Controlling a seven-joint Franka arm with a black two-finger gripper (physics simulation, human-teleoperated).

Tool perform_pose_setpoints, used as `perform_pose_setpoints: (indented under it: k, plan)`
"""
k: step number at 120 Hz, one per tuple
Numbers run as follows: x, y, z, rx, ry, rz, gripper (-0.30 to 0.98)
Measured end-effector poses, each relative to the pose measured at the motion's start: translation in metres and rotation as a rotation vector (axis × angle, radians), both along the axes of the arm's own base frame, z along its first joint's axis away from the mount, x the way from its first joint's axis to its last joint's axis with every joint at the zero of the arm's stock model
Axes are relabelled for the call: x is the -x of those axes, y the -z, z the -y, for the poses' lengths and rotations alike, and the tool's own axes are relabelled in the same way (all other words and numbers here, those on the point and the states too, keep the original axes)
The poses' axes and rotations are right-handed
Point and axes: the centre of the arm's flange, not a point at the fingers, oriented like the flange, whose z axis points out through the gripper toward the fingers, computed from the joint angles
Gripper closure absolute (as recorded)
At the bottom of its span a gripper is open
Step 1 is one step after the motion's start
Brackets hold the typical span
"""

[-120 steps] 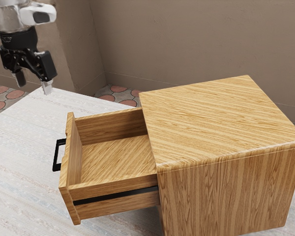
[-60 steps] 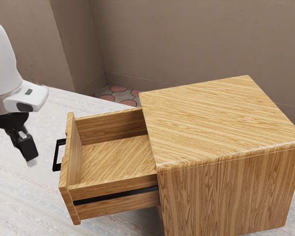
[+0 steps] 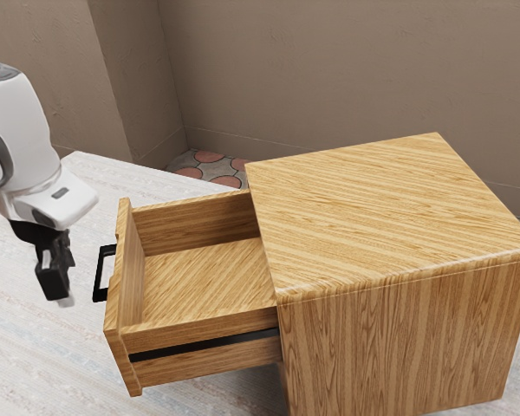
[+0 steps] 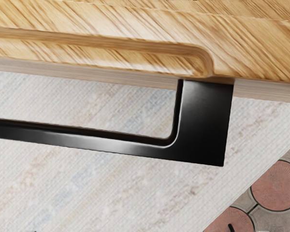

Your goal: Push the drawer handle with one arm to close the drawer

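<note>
Starting with the black bar handle (image 3: 99,274): it stands out from the drawer's front panel (image 3: 132,277), on the exterior view's left. Drawer (image 3: 199,326) well out of the cabinet (image 3: 381,208), its dark runner (image 3: 204,345) exposed along the side. Closing not done.

End effector (image 3: 65,299) pointing down just outside the handle, near it, a slim gap between. No contact seen; nothing seen held. How far open it is, we cannot tell from this angle. From the hand, we look down on the handle's squared corner and the grooved edge of the panel.

Step in hand, as we judge it: final alignment, then the push. We want the end effector level with the outer bar and nearer its middle than its corner, so the load runs straight along the runner. Touch lightly first, then drive steadily toward the exterior view's right, path flat over the tabletop (image 3: 35,373). Too low, we might scrape or slip under; off to one end, the drawer could rack and bind. We should ease off as the panel nears the cabinet, keeping pressure until it seats.

Outermost: plain brown wall (image 3: 329,78), floor tiles (image 3: 210,158).
</note>
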Motion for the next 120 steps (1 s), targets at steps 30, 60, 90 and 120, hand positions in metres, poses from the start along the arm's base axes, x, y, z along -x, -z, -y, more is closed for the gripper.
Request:
perform_pose_setpoints:
  k: [30, 60, 90, 120]
  plan:
    - [-0.006, -0.003, -0.010, 0.020, 0.086, 0.023, 0.50]
    - [-0.007, 0.006, -0.018, 0.020, 0.137, 0.015, 0.69]
    - [-0.017, 0.016, -0.016, 0.020, 0.190, 0.003, 0.76]
    - [-0.027, 0.020, -0.006, 0.023, 0.234, 0.002, 0.78]
